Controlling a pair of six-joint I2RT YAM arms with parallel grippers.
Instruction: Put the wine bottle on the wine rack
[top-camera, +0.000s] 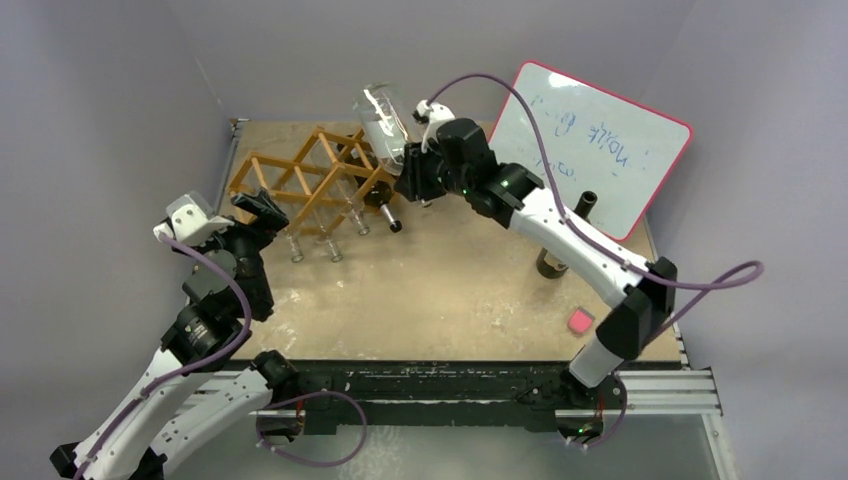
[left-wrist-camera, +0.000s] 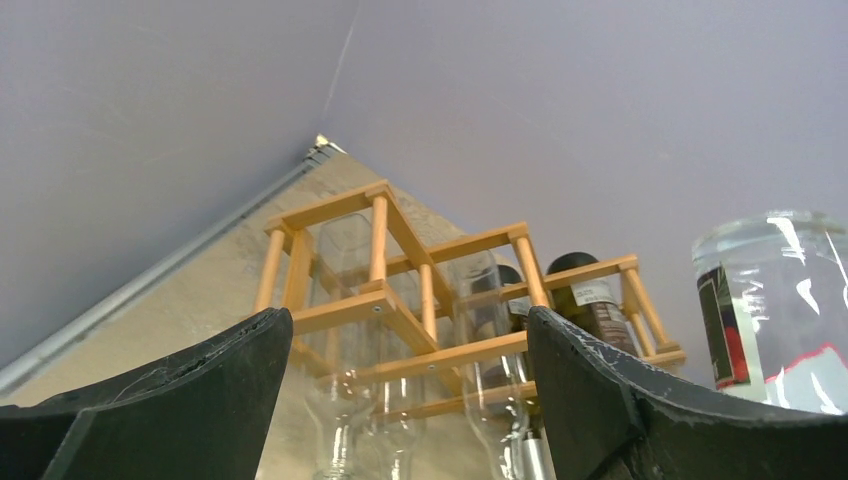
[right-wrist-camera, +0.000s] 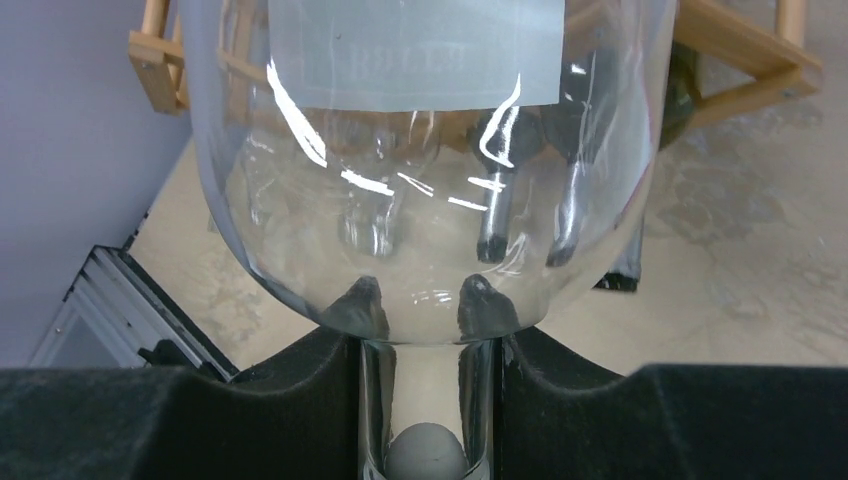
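Note:
The wooden wine rack (top-camera: 300, 180) stands at the table's back left and holds three clear bottles and a dark one (top-camera: 381, 198). My right gripper (top-camera: 418, 172) is shut on the neck of a clear wine bottle (top-camera: 384, 122), held up in the air at the rack's right end, base up and away. In the right wrist view the bottle (right-wrist-camera: 420, 150) fills the frame, its neck between my fingers (right-wrist-camera: 300, 400). My left gripper (top-camera: 262, 208) is open and empty, just in front of the rack's left part. The left wrist view shows the rack (left-wrist-camera: 440, 300) and the held bottle (left-wrist-camera: 775, 310).
A whiteboard with a pink rim (top-camera: 590, 145) leans at the back right. A dark bottle (top-camera: 555, 255) stands upright in front of it. A small pink block (top-camera: 579, 321) lies near the front right edge. The purple walls close the left and back.

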